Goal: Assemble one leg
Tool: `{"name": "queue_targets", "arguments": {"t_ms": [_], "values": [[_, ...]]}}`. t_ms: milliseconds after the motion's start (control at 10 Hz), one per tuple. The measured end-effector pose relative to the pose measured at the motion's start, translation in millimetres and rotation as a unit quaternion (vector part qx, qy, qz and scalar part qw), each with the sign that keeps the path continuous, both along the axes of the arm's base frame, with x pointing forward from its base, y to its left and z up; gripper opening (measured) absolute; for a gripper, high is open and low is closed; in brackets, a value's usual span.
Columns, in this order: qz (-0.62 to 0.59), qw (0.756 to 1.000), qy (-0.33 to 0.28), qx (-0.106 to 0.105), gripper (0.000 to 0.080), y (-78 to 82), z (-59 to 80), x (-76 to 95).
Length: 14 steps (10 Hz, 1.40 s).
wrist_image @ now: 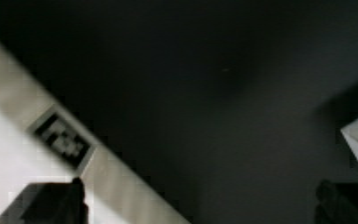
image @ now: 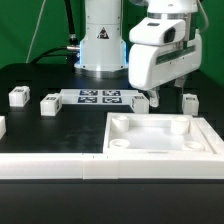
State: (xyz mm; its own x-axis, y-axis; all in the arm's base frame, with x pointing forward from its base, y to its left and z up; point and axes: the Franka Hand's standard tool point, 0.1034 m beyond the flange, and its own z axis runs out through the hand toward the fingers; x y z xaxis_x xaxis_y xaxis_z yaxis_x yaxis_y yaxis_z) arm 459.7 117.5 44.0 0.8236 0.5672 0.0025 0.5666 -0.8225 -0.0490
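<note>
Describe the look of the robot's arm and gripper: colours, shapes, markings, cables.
The arm has a smooth, rounded white casing, with a black triangular label on its column. Dark cables hang behind it. The gripper has a boxy white body and short dark jaws.

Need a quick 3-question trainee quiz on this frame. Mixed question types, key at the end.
1. True or false: the two-finger gripper is shut on a small white blocky plastic leg.
2. Fill in: the large flat white square panel with round corner sockets lies toward the exterior view's ____.
3. The thin flat white marker board lies: A) on the panel; B) on the black table; C) between the fingers.
Key: 1 false, the fingers stand apart and empty; 2 right; 3 B.
</note>
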Motion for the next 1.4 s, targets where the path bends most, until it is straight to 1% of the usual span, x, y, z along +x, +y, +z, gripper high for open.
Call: {"name": "queue_targets", "arguments": {"t_ms": [100,200,400,500,600,700,800,900,1000,1100,1300,1400], "values": [[-0.065,0.998,0.005,0.002,0.0649,12.4,0.1,-4.3],[-0.141,0.990,0.012,0.004,0.0649,24.3,0.1,-7.9],[-0.252,0.968,0.023,0.007,0.0649,45.7,-0.1,-14.8],[-0.272,0.962,0.026,0.009,0.0649,51.2,-0.2,-16.9],[-0.324,0.946,0.031,0.011,0.0649,54.5,-0.2,-17.9],[-0.333,0.942,0.039,0.008,0.0649,54.1,-0.6,-19.5],[-0.321,0.946,0.049,0.003,0.0649,52.7,-0.3,-19.7],[-0.321,0.946,0.046,0.004,0.0649,53.3,0.1,-18.5],[-0.316,0.947,0.060,-0.003,0.0649,51.6,-0.8,-22.0],[-0.312,0.945,0.097,-0.023,0.0649,49.4,-1.1,-26.7],[-0.309,0.933,0.178,-0.058,0.0649,53.7,-3.7,-37.6],[-0.304,0.929,0.201,-0.069,0.0649,55.0,-2.4,-39.0]]}}
